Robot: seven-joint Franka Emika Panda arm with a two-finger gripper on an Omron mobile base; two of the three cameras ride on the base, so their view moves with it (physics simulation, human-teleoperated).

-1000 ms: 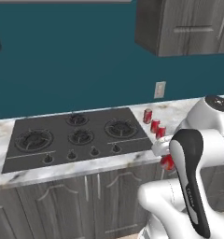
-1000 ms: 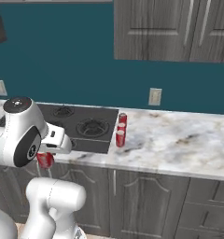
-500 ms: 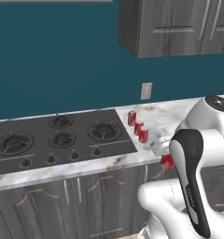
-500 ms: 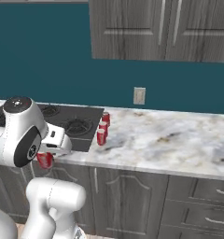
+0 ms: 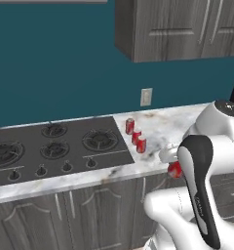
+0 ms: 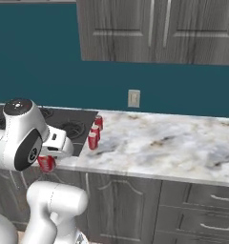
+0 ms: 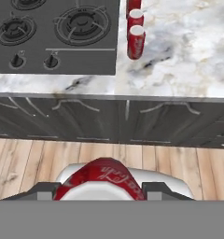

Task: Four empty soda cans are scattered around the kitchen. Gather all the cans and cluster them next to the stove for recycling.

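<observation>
Held can: a red soda can (image 7: pixel 103 181) sits at the bottom centre of the hand view, clamped between the two dark finger tips of the gripper (image 7: pixel 102 188). In the left base view this can (image 5: pixel 175 169) peeks out red at centre right, beside the white arm and in front of the counter edge.
Hand state: closed on the held can.
Cans on counter: a row of three cans (image 5: pixel 136 136) stands upright just right of the stove (image 5: pixel 55 146), near the frame's centre. In the hand view the row (image 7: pixel 135 28) is at the top, right of centre.
Edges and room: the marble counter (image 6: pixel 173 143) stretches bare to the right of the row. Its front edge crosses the hand view's upper half, with grey cabinet doors (image 7: pixel 109 122) and wood floor (image 7: pixel 34 161) below.
Look: red cylinders with silver tops.
</observation>
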